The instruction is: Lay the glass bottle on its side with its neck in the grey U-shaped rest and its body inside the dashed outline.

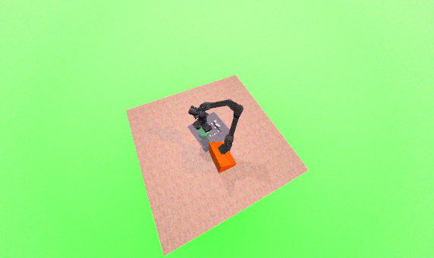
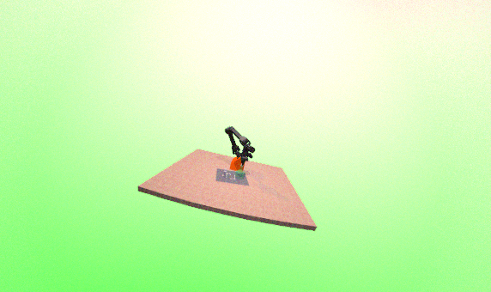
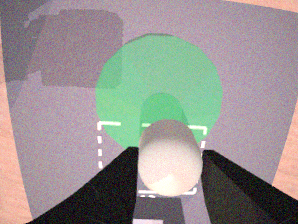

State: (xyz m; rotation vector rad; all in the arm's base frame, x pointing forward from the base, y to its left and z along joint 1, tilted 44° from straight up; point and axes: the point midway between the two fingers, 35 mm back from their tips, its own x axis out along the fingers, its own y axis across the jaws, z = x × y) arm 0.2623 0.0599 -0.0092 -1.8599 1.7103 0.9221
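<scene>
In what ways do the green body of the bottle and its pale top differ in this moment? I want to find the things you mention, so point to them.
The green body (image 3: 160, 65) is wide, while the pale top (image 3: 170, 157) is much narrower. The body looks translucent green; the top looks opaque and whitish. The top is between the gripper's (image 3: 170, 152) fingers, whereas the body is outside them. Both look rounded from the wrist view and belong to one bottle.

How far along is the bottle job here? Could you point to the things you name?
Looks done: the tool (image 1: 202, 127) (image 2: 243, 164) (image 3: 169, 157) is at the neck, its fingers on either side of the pale top.
In hand: the glass bottle (image 1: 203, 133) (image 2: 240, 173) (image 3: 160, 65), apparently gripped and upright; whether its base bears weight, I cannot tell.
Left: tipping it, body inside the dashed outline (image 3: 100, 145), neck in the rest, then releasing.
</scene>
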